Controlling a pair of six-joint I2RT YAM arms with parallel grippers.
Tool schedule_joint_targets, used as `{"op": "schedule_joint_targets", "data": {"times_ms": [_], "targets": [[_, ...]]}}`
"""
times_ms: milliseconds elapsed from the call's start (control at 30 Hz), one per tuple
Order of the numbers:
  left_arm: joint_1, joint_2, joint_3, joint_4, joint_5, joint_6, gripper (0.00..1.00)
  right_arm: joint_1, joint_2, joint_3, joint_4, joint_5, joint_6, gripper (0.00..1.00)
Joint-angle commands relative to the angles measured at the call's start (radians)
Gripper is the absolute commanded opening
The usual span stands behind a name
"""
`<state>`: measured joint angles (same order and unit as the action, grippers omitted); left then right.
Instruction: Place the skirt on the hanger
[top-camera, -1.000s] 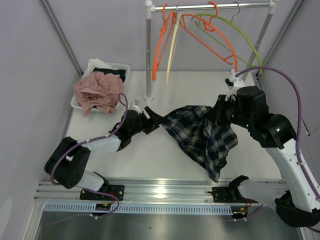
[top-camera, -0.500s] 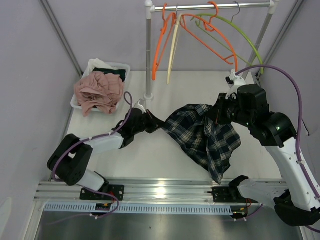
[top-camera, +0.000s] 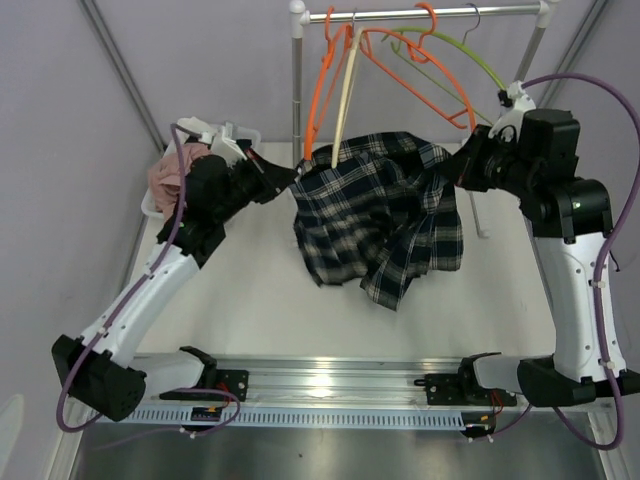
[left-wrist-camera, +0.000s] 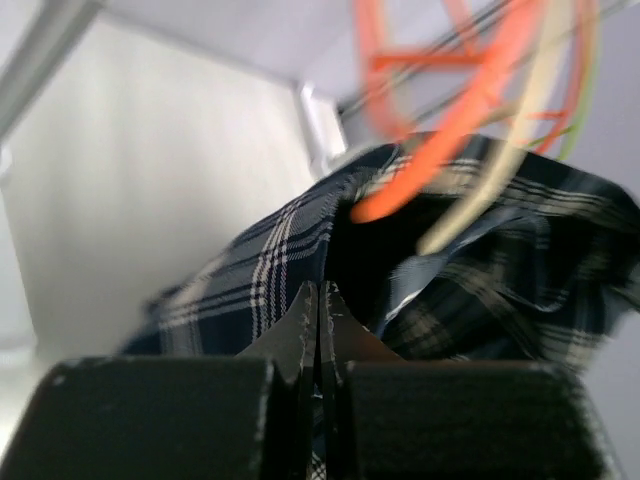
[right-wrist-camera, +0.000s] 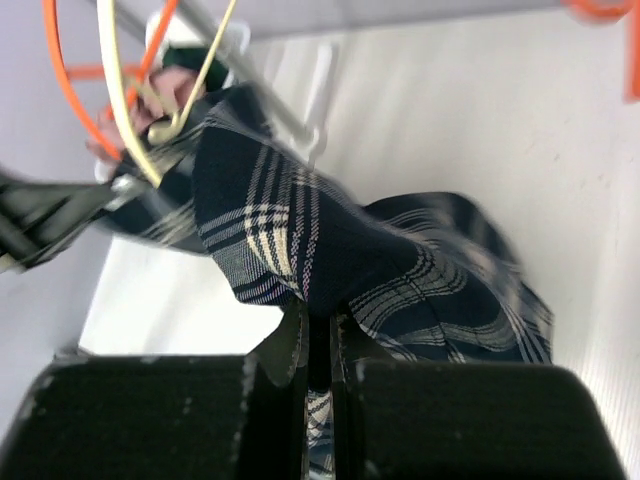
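Left gripper (top-camera: 292, 176) and right gripper (top-camera: 452, 172) are each clamped on the skirt (top-camera: 375, 215) waistband, which stretches between the 2. The cream hanger (top-camera: 345, 95) lower tip lies at that edge, nearer the left gripper.

White table (top-camera: 250, 310), a white bin (top-camera: 150, 206) of pink cloth (top-camera: 165, 178) at its far-left corner

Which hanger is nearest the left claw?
The orange plastic hanger at the rail's left end: its lower tip hangs just beyond the left claw, at the dark plaid skirt. The cream hanger's tip lies farther.
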<state>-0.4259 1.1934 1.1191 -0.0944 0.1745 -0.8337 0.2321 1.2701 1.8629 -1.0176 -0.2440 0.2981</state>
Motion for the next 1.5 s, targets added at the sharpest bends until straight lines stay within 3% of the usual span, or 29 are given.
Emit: {"op": "schedule_joint_targets", "data": {"times_ms": [0,167,433,467,633,767,900,1000,1200,1467], "targets": [[0.006,-0.067,0.128,-0.157,-0.033,0.116,0.0,-0.082,0.014,0.122,0.054,-0.135,-0.019,0.0],[0.006,-0.12,0.119,-0.215,-0.053,0.142,0.0,-0.083,-0.067,-0.051,0.118,-0.179,0.01,0.0],[-0.008,-0.239,-0.297,-0.131,-0.029,0.094,0.0,-0.042,-0.354,-0.823,0.367,-0.166,0.133,0.03],[-0.016,-0.245,-0.397,-0.119,-0.035,0.09,0.0,-0.039,-0.401,-0.89,0.393,-0.163,0.151,0.04],[-0.054,-0.215,-0.58,-0.026,-0.056,0.065,0.0,-0.017,-0.465,-1.187,0.504,-0.086,0.21,0.18],[-0.056,-0.134,-0.604,-0.011,-0.078,0.077,0.0,-0.016,-0.417,-1.258,0.563,-0.069,0.219,0.3],[-0.071,-0.138,-0.608,0.005,-0.082,0.079,0.0,0.018,-0.414,-1.257,0.557,-0.011,0.228,0.6],[-0.074,-0.15,-0.61,0.004,-0.083,0.081,0.0,0.071,-0.433,-1.2,0.502,0.093,0.23,0.73],[-0.096,-0.183,-0.607,-0.008,-0.082,0.093,0.0,0.21,-0.439,-1.075,0.387,0.363,0.26,0.77],[-0.099,-0.218,-0.613,-0.018,-0.069,0.105,0.0,0.288,-0.437,-0.903,0.359,0.407,0.24,0.78]]}}
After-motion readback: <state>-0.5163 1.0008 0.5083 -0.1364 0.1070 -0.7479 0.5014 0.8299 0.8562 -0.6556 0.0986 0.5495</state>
